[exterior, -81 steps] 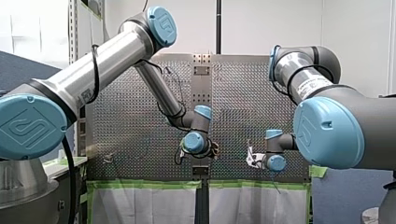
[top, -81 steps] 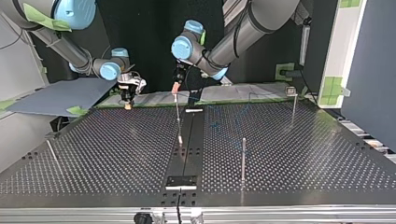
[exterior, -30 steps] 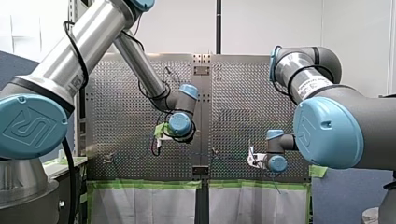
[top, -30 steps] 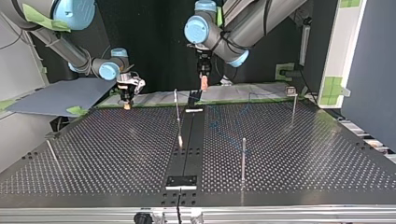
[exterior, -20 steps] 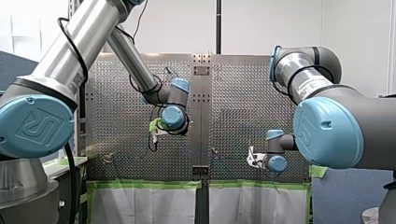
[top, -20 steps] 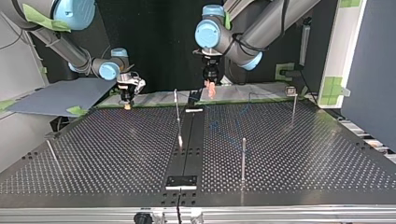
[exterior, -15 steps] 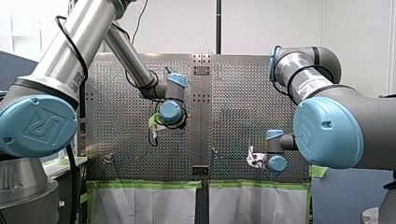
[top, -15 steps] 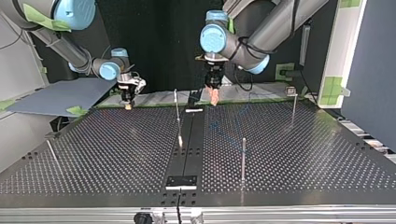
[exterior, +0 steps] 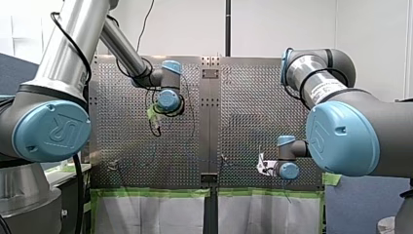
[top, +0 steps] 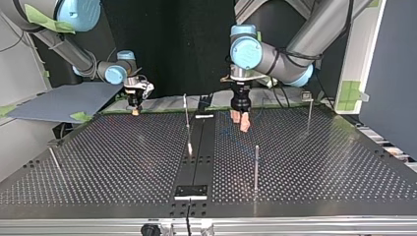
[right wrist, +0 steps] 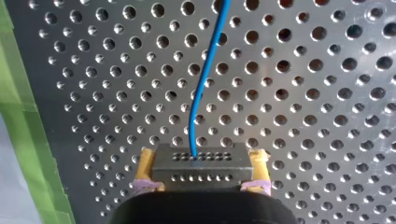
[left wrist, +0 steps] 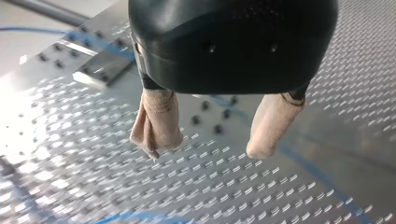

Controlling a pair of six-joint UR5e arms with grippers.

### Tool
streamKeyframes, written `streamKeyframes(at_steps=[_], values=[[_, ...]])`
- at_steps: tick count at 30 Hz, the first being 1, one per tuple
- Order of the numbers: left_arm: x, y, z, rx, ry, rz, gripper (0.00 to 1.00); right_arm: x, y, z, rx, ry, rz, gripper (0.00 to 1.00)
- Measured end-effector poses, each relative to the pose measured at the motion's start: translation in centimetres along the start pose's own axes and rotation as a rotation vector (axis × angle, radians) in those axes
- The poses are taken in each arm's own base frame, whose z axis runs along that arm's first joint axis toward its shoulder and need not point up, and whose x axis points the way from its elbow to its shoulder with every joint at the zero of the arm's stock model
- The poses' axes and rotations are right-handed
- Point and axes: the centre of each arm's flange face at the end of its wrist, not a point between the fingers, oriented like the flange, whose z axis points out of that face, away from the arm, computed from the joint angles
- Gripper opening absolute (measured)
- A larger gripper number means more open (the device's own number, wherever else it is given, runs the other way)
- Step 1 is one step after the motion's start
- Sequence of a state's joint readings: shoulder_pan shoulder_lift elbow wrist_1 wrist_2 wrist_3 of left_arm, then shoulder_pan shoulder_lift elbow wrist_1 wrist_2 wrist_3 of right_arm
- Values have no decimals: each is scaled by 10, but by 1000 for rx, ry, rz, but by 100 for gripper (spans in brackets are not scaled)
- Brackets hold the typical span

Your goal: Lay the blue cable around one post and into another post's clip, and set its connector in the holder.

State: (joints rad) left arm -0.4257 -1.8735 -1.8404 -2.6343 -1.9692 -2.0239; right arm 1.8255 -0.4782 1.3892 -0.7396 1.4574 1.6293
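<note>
Blue cable point(right wrist: 201, 88) begins at the dark connector point(right wrist: 205, 176), which you can see pinched between the yellow pads of the right gripper point(right wrist: 201, 164). From there it runs off toward 12 o'clock over the perforated table point(right wrist: 327, 93), bending slightly to 1. In the top view, look past the near post point(top: 255, 167) toward 11 o'clock. There the left gripper point(top: 241, 122) holds its beige pads spread apart over the table.

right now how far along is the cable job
Done: nothing I can confirm; whether the blue cable rounds a post is unclear. In hand: my right gripper holds the connector; my left gripper is open, empty. Left: routing check, then seating the connector.
</note>
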Motion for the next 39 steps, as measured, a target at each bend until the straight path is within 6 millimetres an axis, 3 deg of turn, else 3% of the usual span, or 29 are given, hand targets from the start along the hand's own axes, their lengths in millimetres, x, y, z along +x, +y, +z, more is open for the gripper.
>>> streamKeyframes(at_steps=[10, 18, 30, 39], values=[[-65, 23, 12, -58, -116, -11, 99, 0, 3, 0, -4, -2, -1, 0], [-107, 29, 17, -18, -196, -55, 99, -1, 2, 0, -3, -2, -1, 0], [-73, 32, 35, 34, -165, -141, 99, -2, 3, 0, -5, -1, -1, 0], [-76, 35, 46, 93, -181, -214, 99, -2, 3, 1, -4, 2, 9, 0]])
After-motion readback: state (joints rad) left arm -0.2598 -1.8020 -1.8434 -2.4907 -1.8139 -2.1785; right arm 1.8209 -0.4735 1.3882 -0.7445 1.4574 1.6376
